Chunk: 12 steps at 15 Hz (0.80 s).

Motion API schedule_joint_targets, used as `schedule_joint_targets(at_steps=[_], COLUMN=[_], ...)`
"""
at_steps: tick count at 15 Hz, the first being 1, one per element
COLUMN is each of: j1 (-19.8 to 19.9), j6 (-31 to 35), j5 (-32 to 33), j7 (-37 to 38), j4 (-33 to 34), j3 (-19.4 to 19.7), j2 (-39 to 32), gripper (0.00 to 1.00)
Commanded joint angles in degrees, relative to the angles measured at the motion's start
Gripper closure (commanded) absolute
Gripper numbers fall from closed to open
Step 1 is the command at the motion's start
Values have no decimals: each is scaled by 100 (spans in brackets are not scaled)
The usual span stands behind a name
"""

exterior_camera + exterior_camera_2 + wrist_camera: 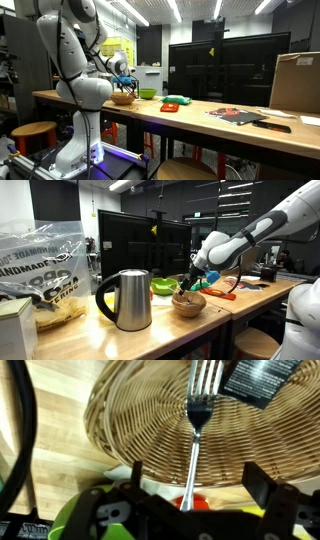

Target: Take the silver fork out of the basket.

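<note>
The tan woven basket (123, 98) (188, 305) stands on the wooden table near the robot base. In the wrist view the basket (130, 410) fills the upper frame. The silver fork (198, 420) lies in it with its tines toward the top, and its handle runs down over the rim. My gripper (195, 485) is open just above the basket, with a finger on each side of the fork handle and not touching it. In both exterior views the gripper (124, 83) (190, 283) hovers right over the basket.
A bright green bowl (147, 94) (163, 285) sits beside the basket, with flat red and green objects (175, 102) (215, 292) past it. A steel kettle (127, 300) and a plastic bag (35, 270) stand on the same table. A cardboard box (296, 82) and dark flat items (240, 115) are at the other end.
</note>
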State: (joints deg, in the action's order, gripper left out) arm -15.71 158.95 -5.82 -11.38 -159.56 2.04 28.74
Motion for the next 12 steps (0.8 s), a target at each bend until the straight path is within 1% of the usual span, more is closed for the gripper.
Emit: schedule_joint_targets(at_steps=[1, 5, 12], j1=[-292, -294, -376], j6=[57, -102, -202], j5=[-236, -134, -269], j7=[-249, -208, -302], j4=[9, 13, 19], j3=[111, 2, 117], j2=[-15, 84, 38], gripper=[0, 0, 0])
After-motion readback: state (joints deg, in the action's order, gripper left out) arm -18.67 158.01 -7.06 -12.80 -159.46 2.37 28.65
